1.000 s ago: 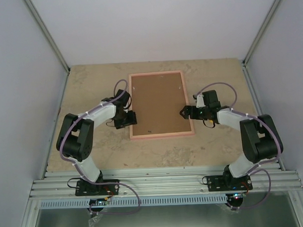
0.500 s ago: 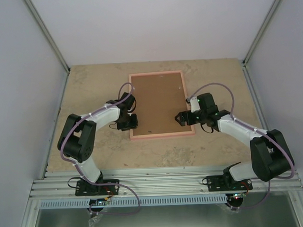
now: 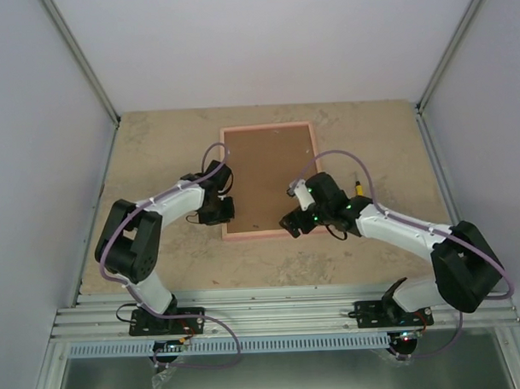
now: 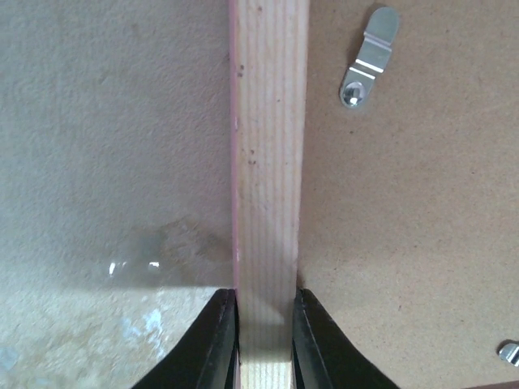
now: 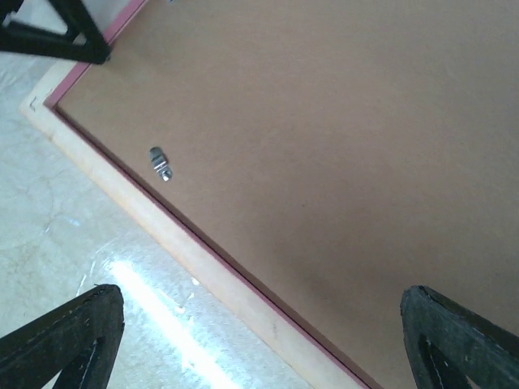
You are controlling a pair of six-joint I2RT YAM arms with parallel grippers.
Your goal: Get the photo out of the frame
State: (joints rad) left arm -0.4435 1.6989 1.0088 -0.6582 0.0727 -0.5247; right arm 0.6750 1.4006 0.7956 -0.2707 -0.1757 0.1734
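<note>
The frame lies face down on the table, its brown board back turned up. The photo is hidden under that board. My left gripper is shut on the frame's left rail close to the near-left corner, one finger on each side of the wood. My right gripper hovers open over the frame's near edge, its fingertips far apart and touching nothing. Small metal clips sit on the board along its edges.
The frame rests on a beige stone-look table enclosed by white walls. An aluminium rail carries both arm bases at the near edge. Another clip shows on the board near the corner, below the left gripper.
My left gripper has closed onto the frame's left rail. My right arm has swung left from beside the frame's right edge to above its near edge, staying open.
</note>
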